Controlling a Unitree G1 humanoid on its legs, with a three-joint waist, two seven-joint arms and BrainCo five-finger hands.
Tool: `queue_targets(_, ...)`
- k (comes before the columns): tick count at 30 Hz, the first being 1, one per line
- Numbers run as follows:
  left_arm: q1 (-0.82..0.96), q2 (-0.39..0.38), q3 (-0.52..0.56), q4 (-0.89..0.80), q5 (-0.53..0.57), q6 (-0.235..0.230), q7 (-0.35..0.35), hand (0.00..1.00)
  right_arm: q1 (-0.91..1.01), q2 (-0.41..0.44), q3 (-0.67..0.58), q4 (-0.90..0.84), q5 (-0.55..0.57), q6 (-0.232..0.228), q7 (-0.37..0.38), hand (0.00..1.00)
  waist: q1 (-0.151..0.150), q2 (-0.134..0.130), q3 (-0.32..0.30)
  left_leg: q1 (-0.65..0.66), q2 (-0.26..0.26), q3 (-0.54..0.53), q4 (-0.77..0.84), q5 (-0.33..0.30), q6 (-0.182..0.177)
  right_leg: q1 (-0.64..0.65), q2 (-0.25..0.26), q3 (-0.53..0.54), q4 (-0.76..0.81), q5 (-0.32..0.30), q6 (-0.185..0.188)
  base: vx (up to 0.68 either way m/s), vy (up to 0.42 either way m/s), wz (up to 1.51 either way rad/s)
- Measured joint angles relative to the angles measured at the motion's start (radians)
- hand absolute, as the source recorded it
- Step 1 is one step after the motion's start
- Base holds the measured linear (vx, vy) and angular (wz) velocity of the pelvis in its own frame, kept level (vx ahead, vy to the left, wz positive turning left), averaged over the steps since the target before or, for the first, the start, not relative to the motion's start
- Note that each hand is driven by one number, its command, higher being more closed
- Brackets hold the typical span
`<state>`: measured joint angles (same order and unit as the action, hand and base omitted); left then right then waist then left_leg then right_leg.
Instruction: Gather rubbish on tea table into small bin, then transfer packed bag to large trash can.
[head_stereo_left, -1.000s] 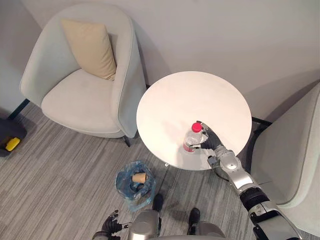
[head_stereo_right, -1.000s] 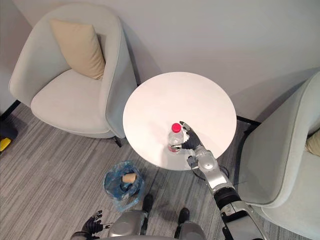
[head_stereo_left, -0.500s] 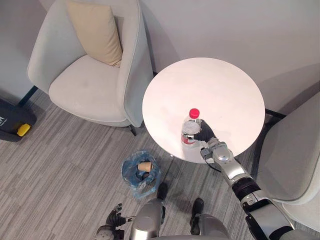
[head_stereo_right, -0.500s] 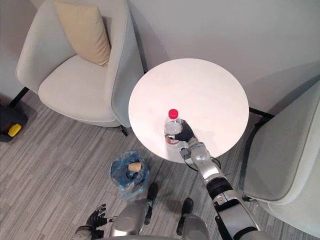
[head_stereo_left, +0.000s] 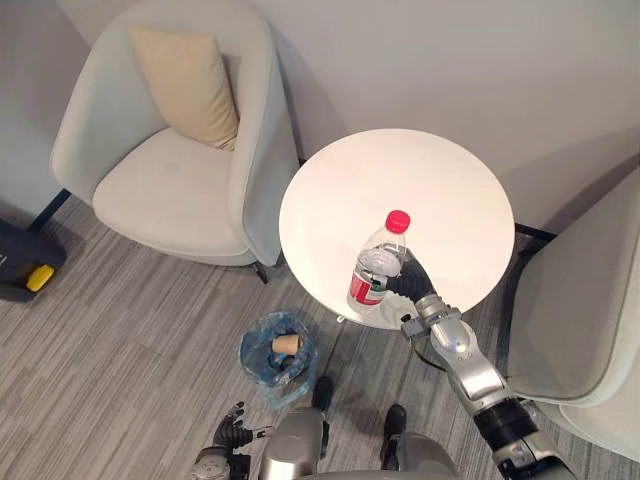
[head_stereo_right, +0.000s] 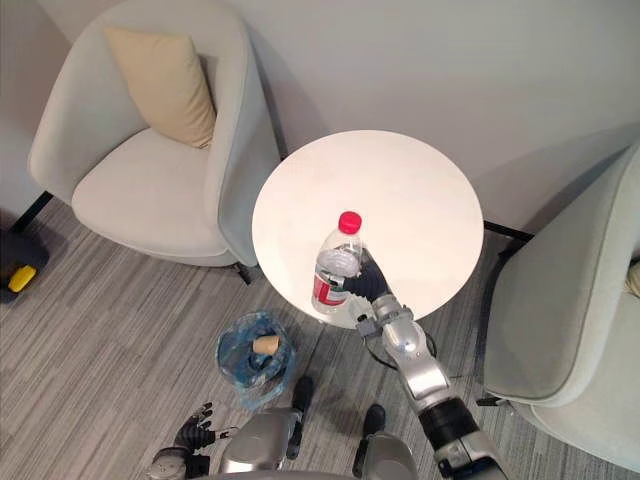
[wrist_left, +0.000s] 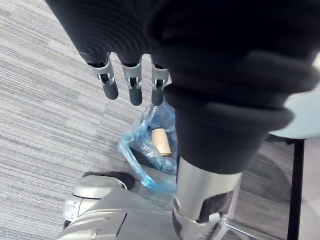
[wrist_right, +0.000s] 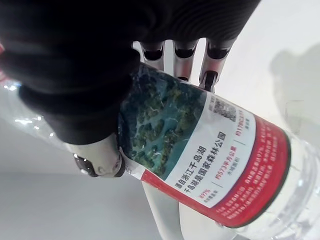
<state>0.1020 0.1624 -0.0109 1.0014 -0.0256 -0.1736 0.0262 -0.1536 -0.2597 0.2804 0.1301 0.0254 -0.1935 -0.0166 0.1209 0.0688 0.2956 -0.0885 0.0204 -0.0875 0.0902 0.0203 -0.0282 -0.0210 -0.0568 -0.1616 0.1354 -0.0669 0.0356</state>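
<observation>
While the right hand (head_stereo_left: 412, 277) is gripping it, fingers curled round the label, the red-capped bottle (head_stereo_left: 378, 265) is leaning over the tea table's (head_stereo_left: 440, 190) near edge. On the floor beside that edge, the blue-bagged small bin (head_stereo_left: 262, 352) is holding a paper cup (head_stereo_left: 285, 345). The left hand (wrist_left: 131, 82) is hanging low, fingers relaxed.

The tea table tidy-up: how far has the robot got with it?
Partly done. A brown cup already lies in the small bin on the floor. The right hand is curled round a red-capped bottle, tilted over the near edge of the table. The left hand hangs open, idle. Left: drop the bottle in the bin, then carry the bag to the large trash can.
</observation>
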Motion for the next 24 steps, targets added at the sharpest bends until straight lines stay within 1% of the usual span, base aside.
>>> queue_targets(3,0.002,-0.001,0.004,0.001,0.000,0.000,0.001,0.00,0.089,0.015,-0.014,-0.067,-0.014,-0.001,0.004,1.00,-0.006,-0.018,-0.028,0.017,0.002,0.013,-0.014,0.000,0.000,0.006,0.001,0.013,-0.004,0.000,0.000,0.02,-0.002,-0.14)
queue_targets(6,0.008,-0.002,0.003,0.004,0.001,0.000,0.000,0.00,0.149,0.018,-0.014,-0.114,-0.028,-0.001,0.024,1.00,-0.025,-0.031,-0.048,0.047,0.004,0.023,-0.023,-0.001,0.000,0.034,0.001,0.023,-0.018,0.002,0.003,0.04,-0.011,-0.09)
queue_targets(8,0.010,-0.003,0.001,0.011,0.002,0.000,-0.002,0.00,0.180,0.018,-0.015,-0.153,-0.028,-0.005,0.035,1.00,-0.027,-0.033,-0.065,0.054,0.006,0.037,-0.025,-0.003,0.001,0.034,0.002,0.034,-0.019,0.003,0.004,0.01,-0.001,-0.17)
queue_targets(9,0.012,-0.004,-0.001,0.012,0.002,0.000,-0.004,0.00,0.195,0.018,-0.014,-0.169,-0.029,-0.015,0.044,1.00,-0.030,-0.033,-0.072,0.058,0.008,0.044,-0.026,-0.003,0.001,0.035,0.003,0.041,-0.018,0.004,0.004,-0.01,0.000,-0.21)
queue_targets(14,0.032,-0.010,-0.008,0.013,0.002,0.000,-0.002,0.00,0.240,0.017,-0.005,-0.218,-0.034,-0.025,0.077,1.00,-0.032,-0.032,-0.096,0.089,0.016,0.082,-0.041,-0.004,0.001,0.039,0.006,0.081,-0.022,0.012,0.004,-0.02,0.001,-0.25)
queue_targets(17,0.035,-0.012,-0.019,0.030,0.002,-0.005,-0.002,0.00,0.260,0.014,0.008,-0.235,-0.036,-0.026,0.088,1.00,-0.042,-0.032,-0.111,0.102,0.016,0.094,-0.041,-0.010,-0.005,0.040,0.006,0.094,-0.022,0.013,0.006,-0.04,0.007,-0.12)
queue_targets(18,0.037,-0.012,-0.020,0.035,0.002,-0.005,-0.002,0.00,0.267,0.016,0.015,-0.235,-0.036,-0.028,0.089,1.00,-0.049,-0.031,-0.118,0.103,0.016,0.094,-0.040,-0.012,-0.005,0.039,0.004,0.094,-0.013,0.012,0.007,-0.03,-0.002,-0.03)
queue_targets(20,0.034,-0.011,-0.030,0.039,0.002,-0.008,-0.002,0.00,0.277,0.015,0.016,-0.237,-0.045,-0.030,0.088,1.00,-0.052,-0.034,-0.121,0.100,0.010,0.093,-0.036,-0.017,-0.005,0.014,-0.007,0.096,0.055,-0.020,0.008,-0.01,-0.004,0.05)
queue_targets(22,0.026,0.006,-0.055,0.039,0.002,-0.009,-0.003,0.00,0.307,0.014,0.011,-0.261,-0.067,-0.030,0.085,1.00,-0.059,-0.054,-0.122,0.065,-0.030,0.055,-0.006,-0.020,-0.002,-0.064,-0.039,0.113,0.248,-0.117,0.026,-0.10,-0.051,0.50)
queue_targets(23,0.023,0.012,-0.065,0.039,0.001,-0.009,-0.003,0.00,0.320,0.013,0.009,-0.274,-0.071,-0.030,0.083,1.00,-0.067,-0.058,-0.124,0.055,-0.043,0.032,0.001,-0.020,-0.001,-0.078,-0.043,0.154,0.291,-0.135,0.035,-0.09,-0.079,1.19)
queue_targets(24,0.022,0.020,-0.078,0.039,0.002,-0.009,-0.003,0.00,0.332,0.012,0.011,-0.294,-0.078,-0.031,0.082,1.00,-0.095,-0.063,-0.125,0.033,-0.069,-0.026,0.016,-0.019,0.000,-0.091,-0.043,0.236,0.345,-0.161,0.050,-0.03,-0.120,1.45)
